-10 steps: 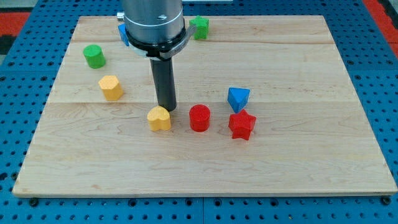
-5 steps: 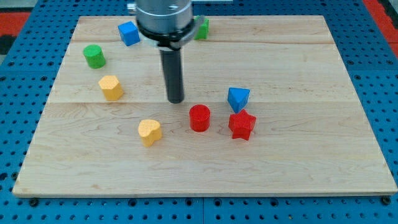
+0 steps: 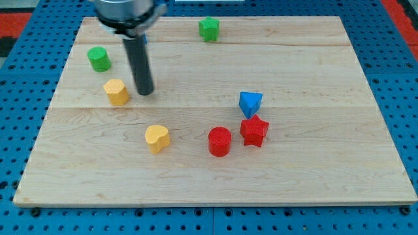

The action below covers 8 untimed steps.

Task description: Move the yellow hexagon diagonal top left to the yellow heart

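Yellow hexagon [image 3: 117,91] lay at the board's left, already up-left of the yellow heart [image 3: 157,138] but well apart. My tip [image 3: 145,92], a fingerless rod, stood just right of it. Closing that gap appeared outstanding.

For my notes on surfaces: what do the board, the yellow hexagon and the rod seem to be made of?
The board looks like pale unvarnished wood: grain lines and plank seams show. The yellow hexagon seems painted wood or plastic, matte and even in colour; I cannot tell which. The rod looks like dark metal or hard plastic with a dull sheen; my tip sits just right of the hexagon.
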Each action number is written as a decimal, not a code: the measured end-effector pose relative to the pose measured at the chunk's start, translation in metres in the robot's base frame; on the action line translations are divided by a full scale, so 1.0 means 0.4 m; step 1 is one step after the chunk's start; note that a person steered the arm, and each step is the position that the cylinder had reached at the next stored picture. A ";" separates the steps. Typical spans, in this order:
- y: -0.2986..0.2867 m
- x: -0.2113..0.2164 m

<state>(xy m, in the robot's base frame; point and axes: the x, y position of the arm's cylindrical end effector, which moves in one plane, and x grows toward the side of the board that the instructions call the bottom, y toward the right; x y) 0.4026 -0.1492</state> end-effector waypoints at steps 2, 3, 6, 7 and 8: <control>-0.129 0.004; 0.019 -0.020; 0.012 -0.025; -0.021 -0.025; -0.097 -0.017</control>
<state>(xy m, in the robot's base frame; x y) 0.3959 -0.1878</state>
